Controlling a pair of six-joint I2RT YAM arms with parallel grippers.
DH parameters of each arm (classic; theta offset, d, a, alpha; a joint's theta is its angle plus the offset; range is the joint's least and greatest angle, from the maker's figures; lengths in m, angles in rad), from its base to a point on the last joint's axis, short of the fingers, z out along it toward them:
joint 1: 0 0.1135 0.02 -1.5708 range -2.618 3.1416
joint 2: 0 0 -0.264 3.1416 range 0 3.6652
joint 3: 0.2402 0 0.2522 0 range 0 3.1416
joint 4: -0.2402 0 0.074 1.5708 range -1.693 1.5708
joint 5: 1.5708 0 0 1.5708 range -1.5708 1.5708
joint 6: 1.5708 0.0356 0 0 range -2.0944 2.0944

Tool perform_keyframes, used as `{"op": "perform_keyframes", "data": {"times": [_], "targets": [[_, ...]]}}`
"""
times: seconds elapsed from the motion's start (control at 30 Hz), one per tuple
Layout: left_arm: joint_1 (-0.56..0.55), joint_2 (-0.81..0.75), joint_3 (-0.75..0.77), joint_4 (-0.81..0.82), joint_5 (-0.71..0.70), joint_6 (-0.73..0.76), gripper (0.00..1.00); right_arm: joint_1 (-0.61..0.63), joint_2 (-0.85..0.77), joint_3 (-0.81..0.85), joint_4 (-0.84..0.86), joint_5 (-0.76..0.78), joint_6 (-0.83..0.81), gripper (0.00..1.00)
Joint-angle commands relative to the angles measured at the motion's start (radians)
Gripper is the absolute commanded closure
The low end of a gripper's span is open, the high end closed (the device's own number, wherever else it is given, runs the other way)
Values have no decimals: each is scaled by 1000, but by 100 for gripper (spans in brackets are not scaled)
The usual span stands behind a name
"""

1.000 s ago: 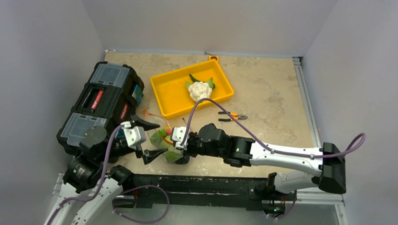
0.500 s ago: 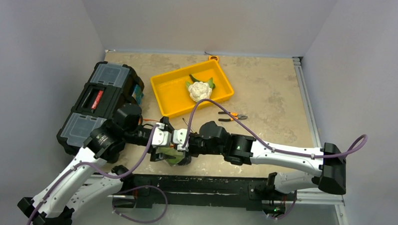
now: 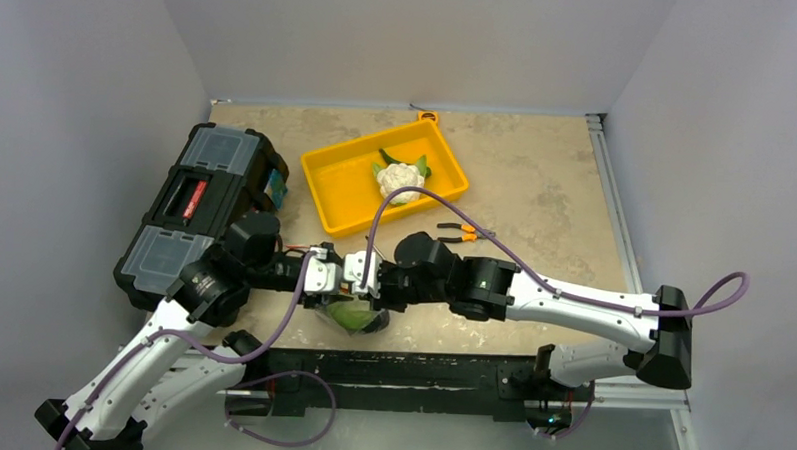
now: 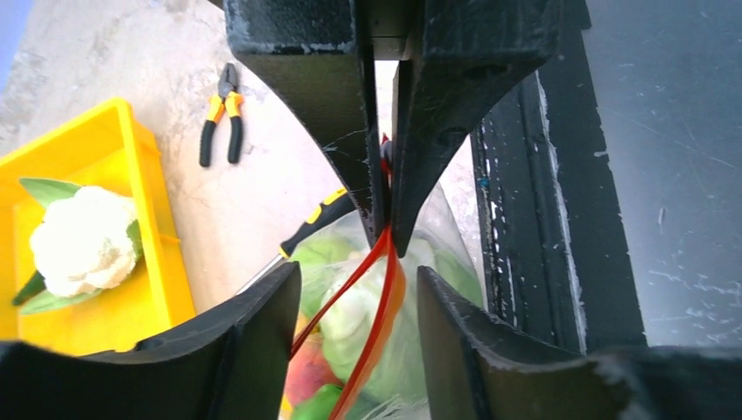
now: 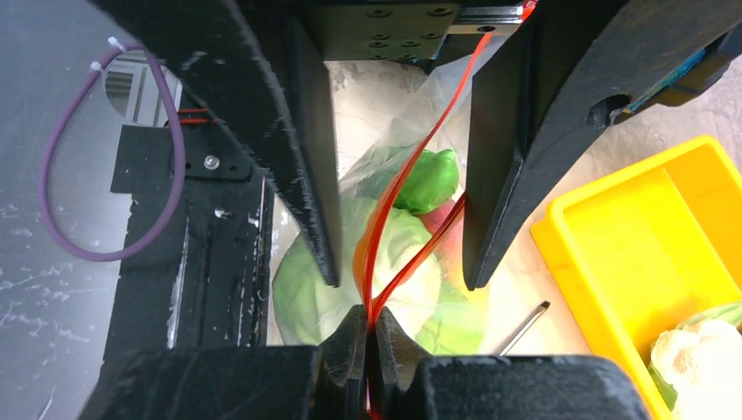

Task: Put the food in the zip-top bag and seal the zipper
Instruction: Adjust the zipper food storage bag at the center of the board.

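The clear zip-top bag (image 3: 352, 314) hangs at the table's near edge between both grippers, holding pale green cabbage (image 5: 302, 289), a green piece (image 5: 429, 179) and an orange-red fruit (image 4: 306, 376). My right gripper (image 5: 367, 319) (image 3: 361, 280) is shut on the red-orange zipper (image 5: 378, 236), pinching its two strips together. My left gripper (image 4: 357, 289) (image 3: 325, 280) is open, one finger on each side of the zipper (image 4: 385, 280), not touching it. The mouth gapes between the two grippers. A white cauliflower (image 3: 401, 180) lies in the yellow tray (image 3: 345, 198).
A black toolbox (image 3: 200, 208) stands at the left, close behind my left arm. Orange-handled pliers (image 3: 464, 232) lie right of the tray's near corner. A screwdriver (image 4: 311, 223) lies beside the bag. The black table-edge rail (image 3: 419, 371) runs just under the bag.
My left gripper swung right from beside the bag and now straddles the zipper, facing my right gripper. My right gripper stayed shut on the zipper and moved slightly back.
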Motion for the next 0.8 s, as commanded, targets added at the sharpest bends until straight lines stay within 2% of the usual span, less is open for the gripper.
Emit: {"op": "perform_keyframes", "data": {"times": [0.0, 0.17, 0.43, 0.6, 0.63, 0.7, 0.77], "targets": [[-11, 27, -14, 69, -12, -16, 54, 1, 14, 120, -30, -10, 37, 100], [-12, 15, -27, 92, 6, -26, 71, 1, 9, 121, -8, 15, 80, 100], [-13, -10, -66, 126, 33, -48, 82, 1, -34, 44, 96, 41, 100, 100], [-15, 9, -56, 108, 33, -40, 94, 1, -67, 9, 144, 63, 110, 100], [-15, 7, -55, 105, 30, -37, 100, 0, -76, -4, 154, 78, 109, 98], [-17, 2, -57, 102, 27, -37, 100, 1, -92, -27, 169, 102, 104, 88], [-16, -7, -58, 101, 30, -37, 100, 1, -103, -42, 172, 112, 106, 74]]}}
